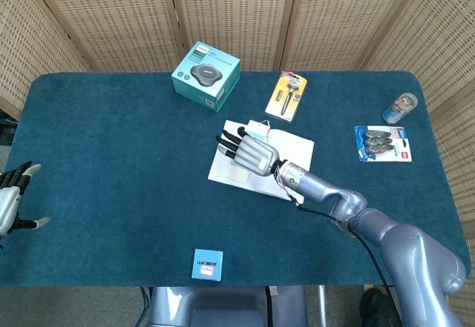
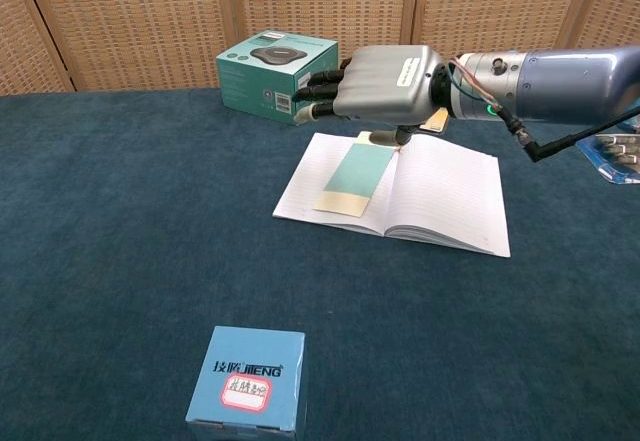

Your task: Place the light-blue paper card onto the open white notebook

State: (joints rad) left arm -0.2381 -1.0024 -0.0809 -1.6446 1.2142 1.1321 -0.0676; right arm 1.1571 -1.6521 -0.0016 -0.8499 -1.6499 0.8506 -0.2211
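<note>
Nearest to the robot sits a small blue box point(image 2: 247, 383), a cardboard cube with a white and red label on its top. It stands alone on the dark teal cloth point(image 2: 120, 221) of the table, which looks soft and a little fuzzy.

Beyond it lies the open white notebook point(image 2: 440, 196), its ruled pages flat and matte. The light-blue paper card point(image 2: 358, 173) rests on the left page, a thin long rectangle with a cream strip at its near end. It lies flat and nothing grips it. So I judge that the placing step is done, and what remains is only to take the arm away without touching the card.

The right hand point(image 2: 385, 83) hovers above the far end of the card, palm down, fingers stretched out and apart, empty. One dark fingertip seems to reach down near the card's far edge, but I cannot tell if it touches. The next move calls for a clean lift upward, not a sideways sweep, because such light paper slides easily.

The left hand point(image 1: 9, 197) waits at the table's edge, fingers spread, holding nothing.

Farther back stands a teal carton point(image 2: 276, 73), glossy and printed.
</note>
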